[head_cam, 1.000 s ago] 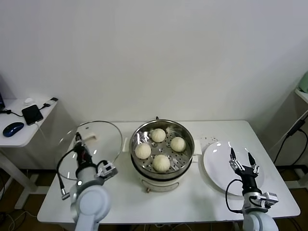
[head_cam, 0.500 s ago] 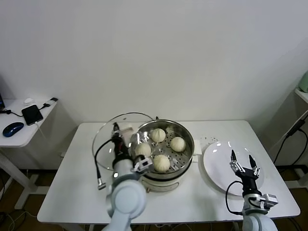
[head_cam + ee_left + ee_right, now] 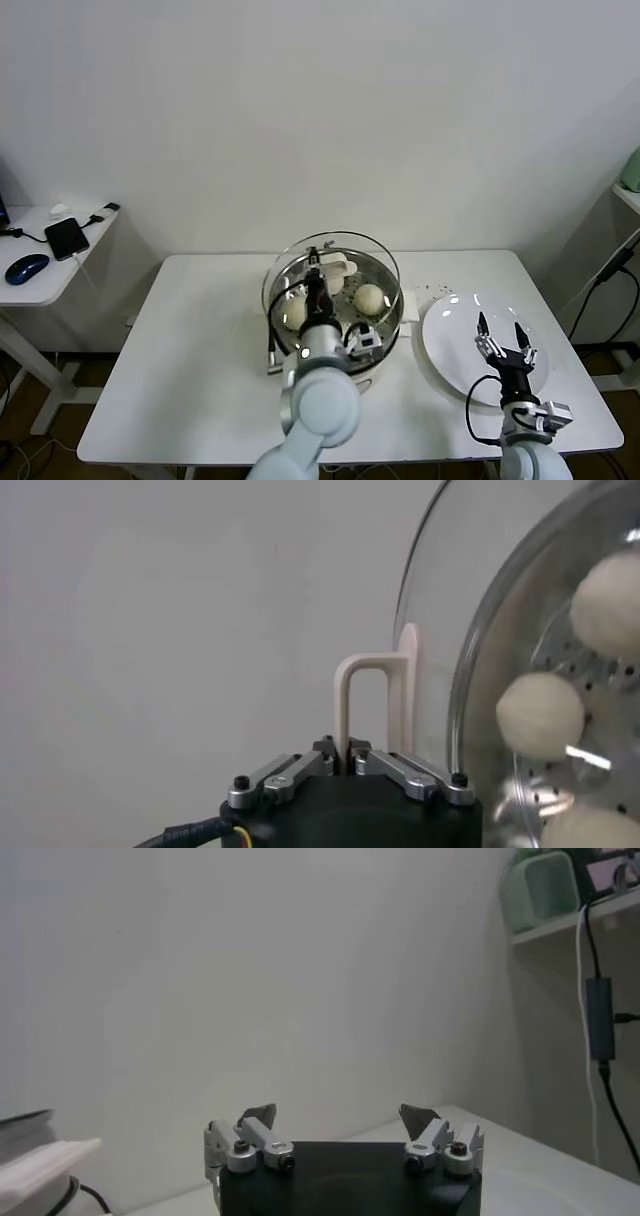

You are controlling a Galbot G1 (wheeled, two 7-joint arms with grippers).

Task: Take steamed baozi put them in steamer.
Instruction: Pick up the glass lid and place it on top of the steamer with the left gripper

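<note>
The steamer (image 3: 388, 322) stands mid-table with cream-white baozi (image 3: 369, 297) on its perforated tray; another bun (image 3: 294, 313) shows beside my arm, the rest are hidden behind it. My left gripper (image 3: 316, 275) is shut on the cream handle (image 3: 365, 695) of the round glass lid (image 3: 332, 240) and holds it tilted over the steamer. In the left wrist view the gripper (image 3: 347, 755) pinches the handle, and three baozi (image 3: 540, 715) show through the glass. My right gripper (image 3: 505, 338) is open and empty above the flat white plate (image 3: 448, 335); it also shows in the right wrist view (image 3: 340, 1118).
A side table (image 3: 40, 285) at the far left carries a phone (image 3: 66, 238) and a blue mouse (image 3: 27, 267). A cable (image 3: 600, 285) hangs at the right, beside the table's edge. The white table (image 3: 190, 350) runs left of the steamer.
My left gripper has carried the glass lid rightward from the table's left side to over the steamer. The right gripper has stayed over the plate.
</note>
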